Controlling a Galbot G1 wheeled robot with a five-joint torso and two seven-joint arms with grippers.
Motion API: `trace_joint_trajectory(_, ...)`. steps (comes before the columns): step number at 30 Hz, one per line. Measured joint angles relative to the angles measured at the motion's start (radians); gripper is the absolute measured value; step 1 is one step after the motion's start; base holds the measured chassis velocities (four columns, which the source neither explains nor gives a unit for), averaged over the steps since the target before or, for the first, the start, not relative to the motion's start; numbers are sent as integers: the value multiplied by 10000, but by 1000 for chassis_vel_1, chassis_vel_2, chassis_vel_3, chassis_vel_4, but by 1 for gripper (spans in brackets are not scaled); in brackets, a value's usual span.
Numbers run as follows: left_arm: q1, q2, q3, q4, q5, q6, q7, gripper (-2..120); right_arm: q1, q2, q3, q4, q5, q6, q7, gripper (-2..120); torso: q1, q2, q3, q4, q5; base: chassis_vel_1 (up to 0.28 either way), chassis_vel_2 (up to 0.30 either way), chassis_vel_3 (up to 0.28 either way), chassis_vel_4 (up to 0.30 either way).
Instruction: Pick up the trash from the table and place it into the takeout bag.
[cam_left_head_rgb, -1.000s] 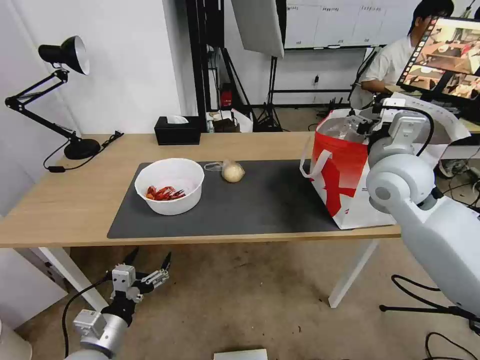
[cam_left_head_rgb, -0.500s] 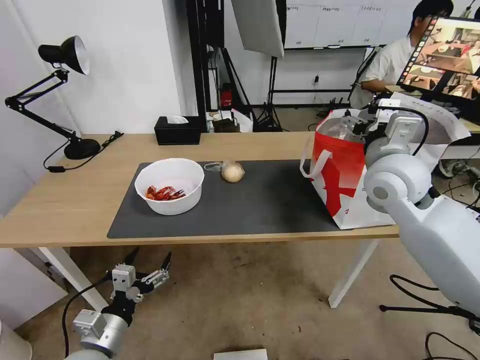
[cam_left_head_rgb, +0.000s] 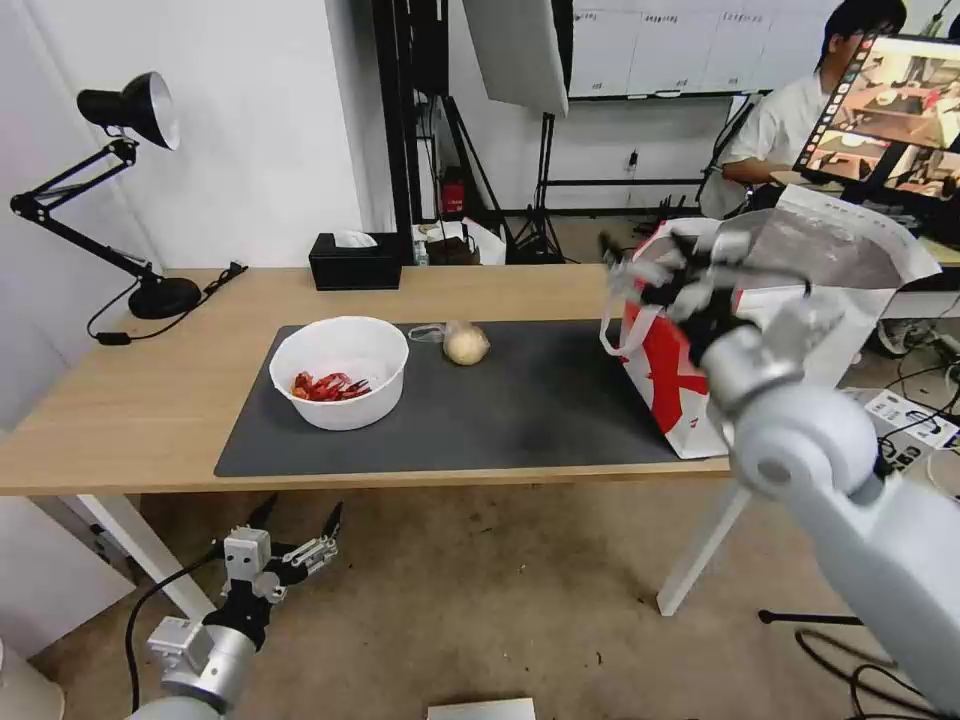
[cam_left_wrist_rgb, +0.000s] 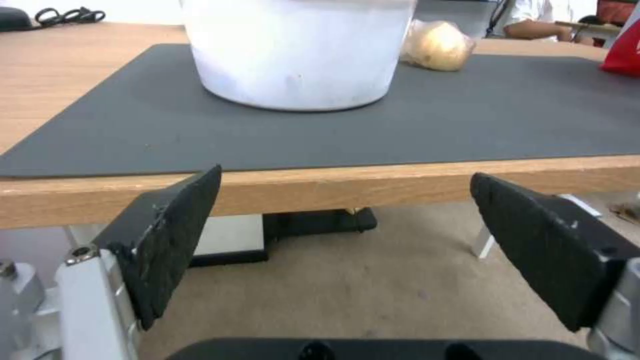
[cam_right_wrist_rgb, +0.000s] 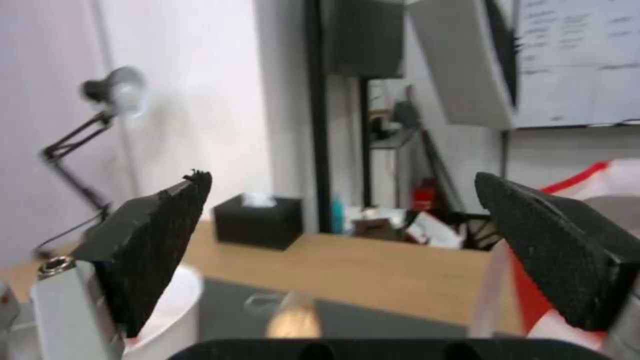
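White bowl (cam_left_head_rgb: 340, 385) on the mat (cam_left_head_rgb: 520, 410) holds red crayfish shells (cam_left_head_rgb: 328, 386).

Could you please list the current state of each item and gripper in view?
White bowl: upright on the mat, crayfish shells inside.
Bagged bun: lying on the mat.
Takeout bag: upright, mouth open.
Right gripper: open, empty, beside the bag.
Left gripper: open, empty, below the table edge.

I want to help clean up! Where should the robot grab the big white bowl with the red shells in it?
Probably by the rim, coming down from above. The white bowl stands upright and open on the dark mat, and it is far too wide for the jaws to span. One finger inside the wall and one outside could pinch the near rim, clear of the crayfish shells. The bagged bun lies apart, out of the way.
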Motion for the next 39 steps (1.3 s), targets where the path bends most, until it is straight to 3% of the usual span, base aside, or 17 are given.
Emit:
trace_joint_trajectory(9,-57,-131,92,56,23,-54,54,100,-2358,7,523,391,-1130,1104,-786,100,0,0,0,-1,-3,0,0,0,0)
trace_joint_trajectory(16,-37,-279,153,74,78,-165,110,100,-4556,658,548,-161,-3305,3104,-896,100,0,0,1,1,-4,0,0,0,0)
trace_joint_trajectory(20,52,-390,163,76,157,-206,173,100,-5947,1203,589,-392,-4191,3756,-958,100,-1,1,0,-2,-3,0,0,0,0)
trace_joint_trajectory(28,167,-562,190,142,322,-253,227,100,-7288,2016,442,-1131,-5409,4274,-944,100,-1,0,0,-1,-3,0,0,0,0)
trace_joint_trajectory(39,227,-560,198,211,367,-254,320,100,-7424,2164,278,-1466,-5622,4308,-912,100,-1,0,0,0,-3,0,0,0,0)
